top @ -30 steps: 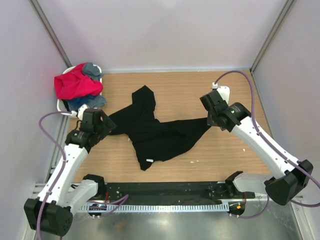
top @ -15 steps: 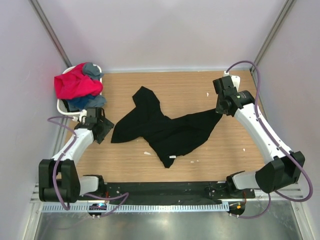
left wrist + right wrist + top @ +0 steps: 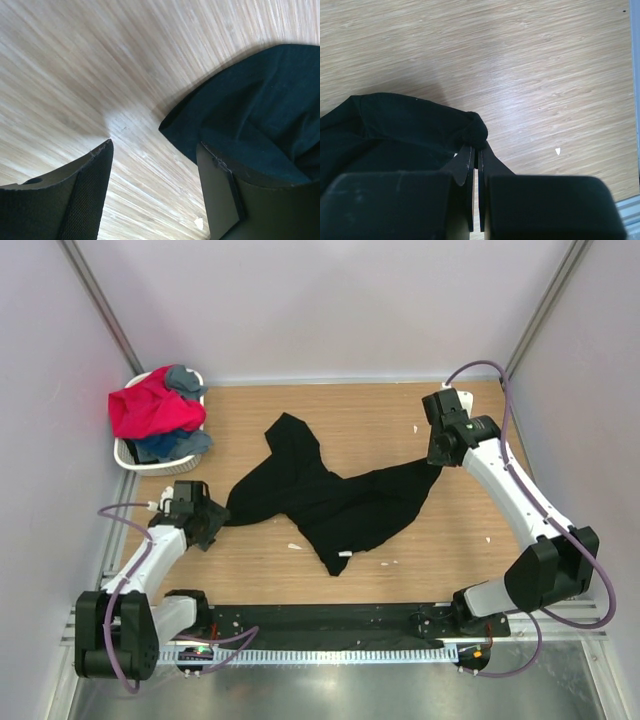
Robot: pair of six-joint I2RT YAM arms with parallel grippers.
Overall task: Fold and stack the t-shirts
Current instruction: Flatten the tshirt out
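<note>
Top view.
- Item 1: black t-shirt point(image 3: 330, 502), crumpled and unfolded at the middle of the table point(image 3: 370, 415). One lobe runs toward 11 o'clock, another toward 6 o'clock.
- Item 2: right gripper point(image 3: 440, 458), at 3 o'clock of the shirt, sitting on its drawn-out right corner.
- Item 3: left gripper point(image 3: 212, 512), at 9 o'clock of the shirt, just beside its left corner. I cannot tell from here how its jaws stand.
- Item 4: basket point(image 3: 122, 454), white, at the table's 10 o'clock corner. It holds a red-pink t-shirt point(image 3: 148, 410) on top, a grey t-shirt point(image 3: 184, 378) at its 1 o'clock side and a blue t-shirt point(image 3: 172, 445) at its 5 o'clock side. All three are bunched.

Left wrist view.
- Item 5: left gripper point(image 3: 155, 147), jaws apart with bare wood between them. The black t-shirt point(image 3: 250, 100) comes in from 2 o'clock. Its rounded corner lies in the gap against the right-hand finger point(image 3: 222, 200). The other finger point(image 3: 87, 200) stands clear of the cloth. Nothing is clamped.

Right wrist view.
- Item 6: right gripper point(image 3: 476, 150), jaws together on a small wad of the black t-shirt point(image 3: 395, 130). The cloth trails off toward 9 o'clock.
- Item 7: white fleck point(image 3: 558, 151) on the wood at 3 o'clock of the fingertips, apart from them.
</note>
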